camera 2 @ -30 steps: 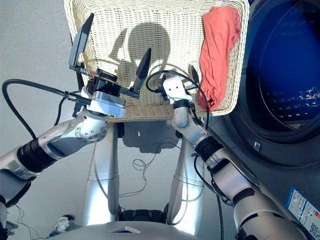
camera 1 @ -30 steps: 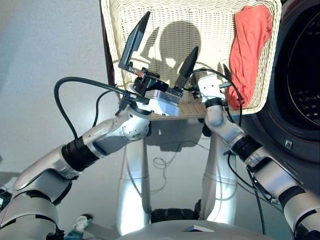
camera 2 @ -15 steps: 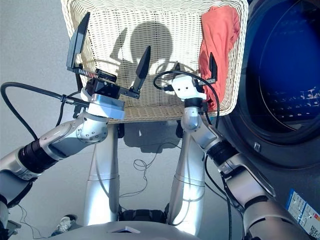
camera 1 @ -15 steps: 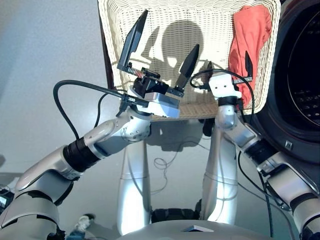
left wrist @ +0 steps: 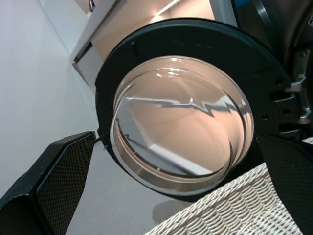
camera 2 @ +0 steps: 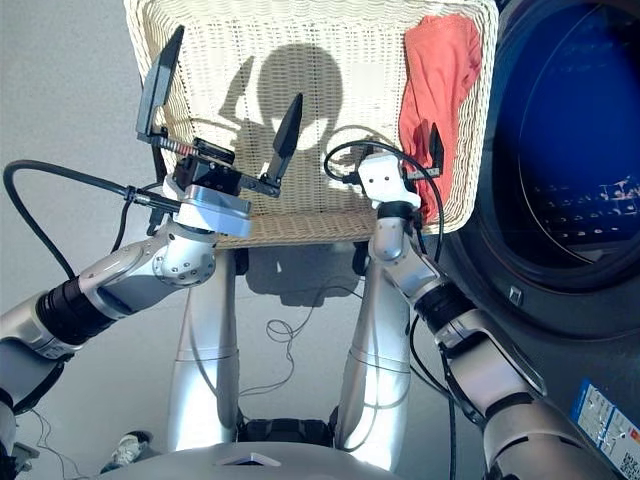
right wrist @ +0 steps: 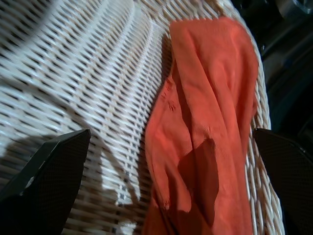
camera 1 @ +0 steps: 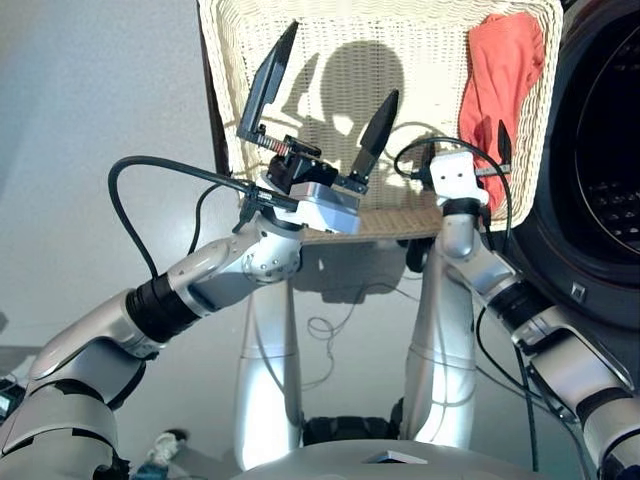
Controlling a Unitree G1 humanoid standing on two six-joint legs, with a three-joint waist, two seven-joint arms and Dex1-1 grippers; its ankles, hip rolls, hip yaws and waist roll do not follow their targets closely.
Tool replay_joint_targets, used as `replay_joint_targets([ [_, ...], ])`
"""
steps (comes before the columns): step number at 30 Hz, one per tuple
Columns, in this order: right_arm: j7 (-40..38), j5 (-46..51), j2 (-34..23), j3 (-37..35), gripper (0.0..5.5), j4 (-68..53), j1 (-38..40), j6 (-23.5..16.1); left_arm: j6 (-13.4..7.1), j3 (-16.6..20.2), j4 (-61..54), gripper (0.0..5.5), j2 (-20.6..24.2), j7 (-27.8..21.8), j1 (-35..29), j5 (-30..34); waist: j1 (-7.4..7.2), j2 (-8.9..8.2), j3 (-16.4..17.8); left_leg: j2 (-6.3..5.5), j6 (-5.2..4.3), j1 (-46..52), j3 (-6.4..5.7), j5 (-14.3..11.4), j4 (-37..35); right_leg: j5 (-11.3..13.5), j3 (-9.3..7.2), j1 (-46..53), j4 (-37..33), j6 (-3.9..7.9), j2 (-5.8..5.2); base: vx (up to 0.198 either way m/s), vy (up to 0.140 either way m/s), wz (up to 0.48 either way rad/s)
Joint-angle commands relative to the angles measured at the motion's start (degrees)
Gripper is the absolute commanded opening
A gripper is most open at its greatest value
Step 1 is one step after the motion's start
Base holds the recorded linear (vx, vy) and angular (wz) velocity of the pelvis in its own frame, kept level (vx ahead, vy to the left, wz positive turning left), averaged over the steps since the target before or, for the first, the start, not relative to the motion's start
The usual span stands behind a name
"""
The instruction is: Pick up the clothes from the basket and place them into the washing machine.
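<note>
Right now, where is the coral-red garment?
In the head views, the coral-red garment lies against the right wall of the wicker basket, next to the washing machine, just beyond the right gripper.

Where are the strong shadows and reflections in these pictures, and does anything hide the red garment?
Left eye view: hard light throws a sharp dark shadow onto the basket floor, beside the open left claw. Left wrist view: the washing machine door glass mirrors bright streaks. Right wrist view: a finger shadow falls across the red garment, which otherwise lies unobstructed before the open right claw.

Open porthole door (left wrist: 181, 122) above wicker basket (left wrist: 230, 215)
</note>
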Motion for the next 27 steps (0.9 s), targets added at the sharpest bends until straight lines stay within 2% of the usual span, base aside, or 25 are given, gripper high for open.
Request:
replay_joint_targets([
  [1, -1.8, 2.7, 0.5, -1.0, 5.5, 0.1, -0.3, -2.0, -3.1, 2.5, -5.9, 5.5, -0.6, 1.6, 0.6, 0.0, -0.68, 3.66, -0.8, -0.86, 4.75, 0.0, 4.25, 3.8, -5.5, -1.2, -2.83, 1.8, -2.6, 0.84, 1.6, 0.065, -0.019, 0.01],
  [16, -3.1, 10.9, 2.0, -5.3, 5.5, 15.1, -5.1, -1.0, -2.5, 1.8, -7.3, 5.5, -0.7, 0.8, 1.1, -1.7, 0.27, 5.25, -0.8, -1.22, 4.35, -1.7, 4.4, 3.4, -3.1, -1.9, -3.03, 0.3, 0.0, 0.55, 1.32, 0.0, 0.0, 0.0],
  [22, -1.3, 11.9, 1.1, -4.8, 5.5, 17.0, -6.0, -0.6, -2.4, 2.0, -7.7, 5.5, -0.7, 0.5, 1.0, -2.3, 0.56, 5.33, -0.8, -1.6, 4.1, -2.4, 4.99, 1.7, 0.7, -4.0, -3.12, -0.8, 3.9, 0.33, 1.44, 0.0, 0.0, 0.0],
  [25, 0.4, 13.7, 1.2, -4.5, 5.5, 17.6, -6.4, -0.7, -2.4, 2.0, -7.9, 5.5, -0.9, 0.6, 0.5, -2.7, 0.53, 5.48, -0.8, -1.61, 4.06, -2.7, 5.04, 0.7, 2.1, -4.8, -3.27, -1.2, 5.2, 0.3, 1.07, 0.0, 0.0, 0.0],
  [26, 0.9, 14.6, 1.3, -4.4, 3.69, 17.8, -6.5, -0.9, -2.3, 1.9, -7.9, 5.5, -0.9, 0.5, 0.4, -2.9, 0.5, 5.52, -0.8, -1.62, 4.04, -2.8, 5.08, 0.6, 2.3, -4.9, -3.31, -1.3, 5.5, 0.25, 0.96, 0.0, 0.0, 0.0],
  [27, 2.0, 15.8, 1.6, -4.1, 0.8, 17.8, -6.7, -1.0, -2.4, 2.0, -8.0, 5.5, -0.9, 0.5, 0.2, -3.1, 0.48, 5.63, -0.8, -1.53, 4.04, -2.8, 5.14, 0.5, 2.5, -5.1, -3.38, -1.3, 5.7, 0.22, 0.87, 0.0, 0.0, 0.0],
])
